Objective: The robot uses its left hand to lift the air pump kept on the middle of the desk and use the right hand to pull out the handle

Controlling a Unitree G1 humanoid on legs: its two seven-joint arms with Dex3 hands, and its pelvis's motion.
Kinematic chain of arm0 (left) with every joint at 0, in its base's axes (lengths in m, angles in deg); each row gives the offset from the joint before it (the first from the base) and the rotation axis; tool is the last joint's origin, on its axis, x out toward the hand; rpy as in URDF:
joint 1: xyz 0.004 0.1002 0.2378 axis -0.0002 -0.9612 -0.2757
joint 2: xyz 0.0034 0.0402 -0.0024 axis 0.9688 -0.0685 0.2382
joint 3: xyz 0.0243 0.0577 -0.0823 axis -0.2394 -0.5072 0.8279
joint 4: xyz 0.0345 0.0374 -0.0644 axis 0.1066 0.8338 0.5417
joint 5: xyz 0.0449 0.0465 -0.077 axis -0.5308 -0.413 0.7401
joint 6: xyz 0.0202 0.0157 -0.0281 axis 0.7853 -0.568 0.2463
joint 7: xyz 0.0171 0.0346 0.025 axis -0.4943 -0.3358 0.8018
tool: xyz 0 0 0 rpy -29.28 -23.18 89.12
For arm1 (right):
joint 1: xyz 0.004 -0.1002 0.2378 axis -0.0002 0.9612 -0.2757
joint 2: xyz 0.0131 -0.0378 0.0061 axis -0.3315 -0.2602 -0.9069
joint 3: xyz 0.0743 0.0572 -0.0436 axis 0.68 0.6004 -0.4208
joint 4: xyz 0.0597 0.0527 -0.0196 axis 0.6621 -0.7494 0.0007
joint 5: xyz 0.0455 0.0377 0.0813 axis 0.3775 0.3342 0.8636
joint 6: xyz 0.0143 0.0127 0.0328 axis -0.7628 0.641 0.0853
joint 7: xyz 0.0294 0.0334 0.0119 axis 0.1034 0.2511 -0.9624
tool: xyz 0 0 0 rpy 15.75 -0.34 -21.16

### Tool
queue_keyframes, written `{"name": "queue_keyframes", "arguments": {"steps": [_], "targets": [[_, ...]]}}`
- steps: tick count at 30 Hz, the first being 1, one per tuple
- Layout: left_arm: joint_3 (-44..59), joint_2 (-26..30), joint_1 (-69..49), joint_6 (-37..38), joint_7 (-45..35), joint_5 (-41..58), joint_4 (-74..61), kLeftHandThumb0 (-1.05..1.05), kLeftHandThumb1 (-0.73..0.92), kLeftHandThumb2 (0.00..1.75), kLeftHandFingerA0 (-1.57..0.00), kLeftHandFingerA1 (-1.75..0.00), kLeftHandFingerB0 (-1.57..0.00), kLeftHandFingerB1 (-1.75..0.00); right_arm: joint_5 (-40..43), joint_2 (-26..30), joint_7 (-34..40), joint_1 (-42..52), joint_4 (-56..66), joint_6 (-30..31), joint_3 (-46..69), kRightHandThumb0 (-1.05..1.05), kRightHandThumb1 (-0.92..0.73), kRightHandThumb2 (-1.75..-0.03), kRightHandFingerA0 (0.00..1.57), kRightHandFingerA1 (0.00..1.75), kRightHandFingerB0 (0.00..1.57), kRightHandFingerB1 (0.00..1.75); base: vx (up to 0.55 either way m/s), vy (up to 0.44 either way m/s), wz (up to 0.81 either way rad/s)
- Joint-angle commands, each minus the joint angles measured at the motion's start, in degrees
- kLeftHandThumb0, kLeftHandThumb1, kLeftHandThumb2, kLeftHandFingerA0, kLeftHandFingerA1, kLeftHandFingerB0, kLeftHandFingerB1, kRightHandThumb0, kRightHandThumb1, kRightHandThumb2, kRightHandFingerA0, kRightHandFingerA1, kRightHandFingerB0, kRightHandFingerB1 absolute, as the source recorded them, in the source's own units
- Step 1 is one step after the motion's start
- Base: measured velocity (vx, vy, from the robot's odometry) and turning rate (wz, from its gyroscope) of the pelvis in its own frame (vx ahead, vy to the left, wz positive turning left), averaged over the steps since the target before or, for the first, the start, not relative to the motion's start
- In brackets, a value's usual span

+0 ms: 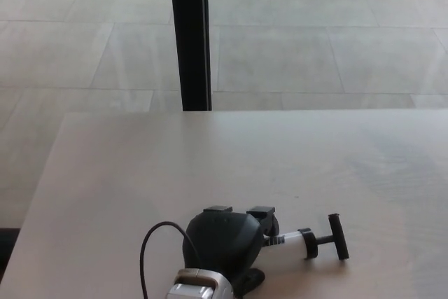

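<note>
The air pump (pixel 294 241) has a white barrel and a black T-handle (pixel 339 236) pointing right; it is near the desk's front edge, slightly tilted. My left hand (pixel 227 243) is wrapped around the barrel's left end, shut on it, hiding most of the barrel. The handle rod shows only a short length out of the black collar. My right hand is not in the picture.
The pale wooden desk (pixel 210 159) fills the lower half of the picture. A black cable (pixel 147 250) loops from my left wrist. Beyond the desk's far edge a black post (pixel 189 33) rises from the tiled floor.
</note>
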Motion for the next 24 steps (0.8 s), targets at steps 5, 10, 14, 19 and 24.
{"name": "queue_keyframes", "arguments": {"steps": [5,10,14,19,24], "targets": [[-1.68,1.49,-2.76,-4.29,-4.81,-1.26,3.37,-0.03,0.67,0.90,-0.87,-1.74,-0.77,-1.07,0.01,0.00,1.18,0.34,0.44,0.41,1.08,-0.71,-0.85,-0.66,0.40,0.66,0.58,0.40,0.00,0.000,0.00],[-1.03,1.86,-4.04,-2.95,-0.36,-1.31,3.86,-0.09,0.62,0.98,-0.79,-1.75,-0.65,-1.39,0.36,-0.44,1.26,0.61,-0.10,0.10,1.36,-0.64,-0.85,-0.65,0.44,0.67,0.57,0.40,0.00,0.000,0.00],[-1.67,3.13,-4.74,-1.85,1.88,-2.43,4.78,-0.09,0.69,0.93,-0.70,-1.75,-0.57,-1.41,0.07,-1.28,2.07,1.34,-0.36,-0.57,1.40,-0.61,-0.84,-0.65,0.44,0.75,0.59,0.40,0.00,0.000,0.00],[-1.49,4.43,-6.66,0.70,4.41,-1.49,5.62,-0.10,0.72,0.89,-0.73,-1.75,-0.64,-1.33,0.47,-2.41,2.07,3.19,0.64,-0.05,1.48,-0.61,-0.84,-0.65,0.45,0.82,0.60,0.40,0.00,0.000,0.00],[-1.04,6.16,-7.92,3.45,6.01,-0.44,5.63,-0.11,0.71,0.96,-0.76,-1.75,-0.64,-1.36,0.73,-2.81,1.37,4.29,-1.03,-3.45,1.42,-0.60,-0.83,-0.65,0.52,0.91,0.63,0.42,0.00,0.000,0.00]]}}
